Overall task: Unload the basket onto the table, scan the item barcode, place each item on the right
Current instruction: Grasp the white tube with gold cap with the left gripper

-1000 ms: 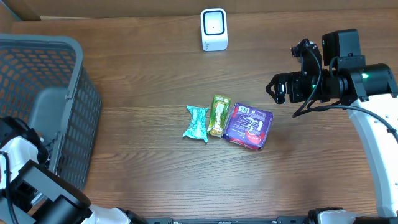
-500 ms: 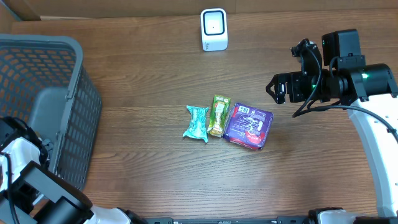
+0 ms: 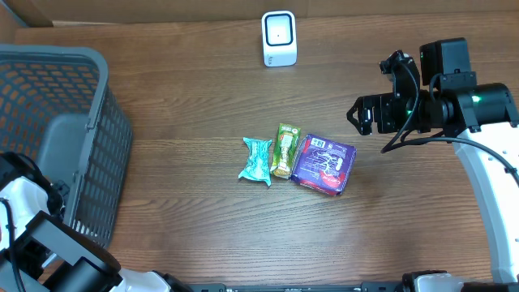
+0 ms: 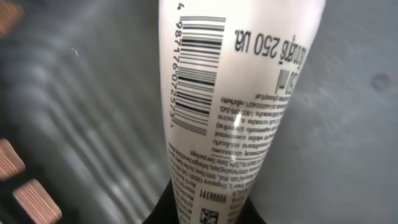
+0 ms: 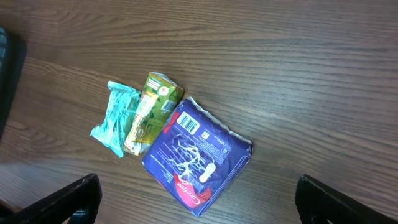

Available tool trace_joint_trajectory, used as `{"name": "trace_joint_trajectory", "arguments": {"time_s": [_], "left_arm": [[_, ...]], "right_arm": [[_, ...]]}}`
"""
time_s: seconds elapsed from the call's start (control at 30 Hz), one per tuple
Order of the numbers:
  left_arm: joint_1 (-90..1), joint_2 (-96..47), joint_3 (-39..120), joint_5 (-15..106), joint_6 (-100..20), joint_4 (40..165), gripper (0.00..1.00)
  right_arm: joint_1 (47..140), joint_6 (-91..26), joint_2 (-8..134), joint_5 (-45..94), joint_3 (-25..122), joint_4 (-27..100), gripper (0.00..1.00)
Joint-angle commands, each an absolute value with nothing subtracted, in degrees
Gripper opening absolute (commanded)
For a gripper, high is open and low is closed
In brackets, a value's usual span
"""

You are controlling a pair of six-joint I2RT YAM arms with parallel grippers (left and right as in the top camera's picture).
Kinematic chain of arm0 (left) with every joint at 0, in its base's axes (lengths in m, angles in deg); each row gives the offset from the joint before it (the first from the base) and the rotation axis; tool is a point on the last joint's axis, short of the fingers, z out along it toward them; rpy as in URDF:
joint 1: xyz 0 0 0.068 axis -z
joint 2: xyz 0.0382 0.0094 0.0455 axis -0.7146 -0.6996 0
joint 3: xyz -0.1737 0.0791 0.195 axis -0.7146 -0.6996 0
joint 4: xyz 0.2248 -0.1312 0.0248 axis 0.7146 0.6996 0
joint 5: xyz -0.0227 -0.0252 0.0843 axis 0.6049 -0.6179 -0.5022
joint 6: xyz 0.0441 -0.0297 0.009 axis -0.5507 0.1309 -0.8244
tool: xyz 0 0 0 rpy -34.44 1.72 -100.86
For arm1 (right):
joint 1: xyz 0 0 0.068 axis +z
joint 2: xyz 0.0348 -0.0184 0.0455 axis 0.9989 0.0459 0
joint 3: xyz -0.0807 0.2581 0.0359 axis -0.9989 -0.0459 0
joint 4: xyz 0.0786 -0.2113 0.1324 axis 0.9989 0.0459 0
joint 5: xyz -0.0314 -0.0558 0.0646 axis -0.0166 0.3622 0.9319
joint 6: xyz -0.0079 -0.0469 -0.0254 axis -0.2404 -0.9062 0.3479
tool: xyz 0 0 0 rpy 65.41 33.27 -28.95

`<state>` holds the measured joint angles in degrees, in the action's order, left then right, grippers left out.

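The left claw (image 4: 208, 214) is clenched on the narrow end of a white tube (image 4: 236, 93). Its dark fingers (image 4: 160, 213) just show at the bottom centre of the left wrist view. The tube is smooth, glossy plastic and widens as it rises to the top edge. A black barcode (image 4: 198, 74) runs down its left side, facing the camera, with small grey print beside it. Behind the tube is blurred grey plastic, ribbed on the left and plain on the right.

From overhead, a grey basket (image 3: 113, 162) with mesh walls and rounded corners fills the upper left. The left arm shows in the lower left corner beside it. The tube cannot be made out from this view.

The right claw (image 3: 362, 115) hangs released at the right of the frame over bare wood. In its own view the two black fingertips (image 5: 74, 199) stand wide apart in the bottom corners.

Below and left of it, apart from it, three items lie side by side at the centre: a crinkled teal wrapper (image 3: 257, 160), a narrow green packet (image 3: 285, 150) and a flat, squarish purple packet (image 3: 324, 164) with a white label.

The counter (image 3: 195, 97) is dark brown wood with a fine grain. Bare wood lies between these packets and the basket. A small white scanner (image 3: 279, 38), a rounded box, stands at top centre near the far edge.
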<state>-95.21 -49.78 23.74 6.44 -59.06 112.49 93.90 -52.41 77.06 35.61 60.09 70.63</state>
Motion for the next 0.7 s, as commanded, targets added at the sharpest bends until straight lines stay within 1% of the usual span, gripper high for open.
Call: {"name": "trace_joint_trajectory", "arguments": {"time_s": [0.0, 0.23, 0.4, 0.43, 0.57, 0.67], "left_arm": [[-93.33, -47.72, 31.45, 12.15, -56.24, 115.46, 0.04], [-86.89, -43.2, 53.42, 20.89, -56.04, 124.68, 0.04], [-79.58, -39.77, 67.67, 26.37, -56.11, 128.07, 0.04], [-76.7, -38.54, 70.47, 27.95, -56.08, 128.73, 0.04], [-67.67, -35.53, 72.22, 30.83, -56.04, 129.56, 0.04], [-58.95, -35.26, 72.17, 31.29, -56.04, 132.62, 0.04]], "right_arm": [[94.27, -52.25, 77.13, 35.93, 60.11, 70.11, 1.0], [94.27, -52.25, 77.13, 35.93, 60.11, 70.11, 1.0], [94.27, -52.27, 77.13, 35.93, 60.11, 70.13, 1.0], [94.27, -52.25, 77.13, 35.93, 60.11, 70.13, 1.0], [94.27, -52.25, 77.13, 35.93, 60.11, 70.11, 1.0], [94.27, -52.25, 77.13, 35.93, 60.11, 70.09, 1.0]]}}
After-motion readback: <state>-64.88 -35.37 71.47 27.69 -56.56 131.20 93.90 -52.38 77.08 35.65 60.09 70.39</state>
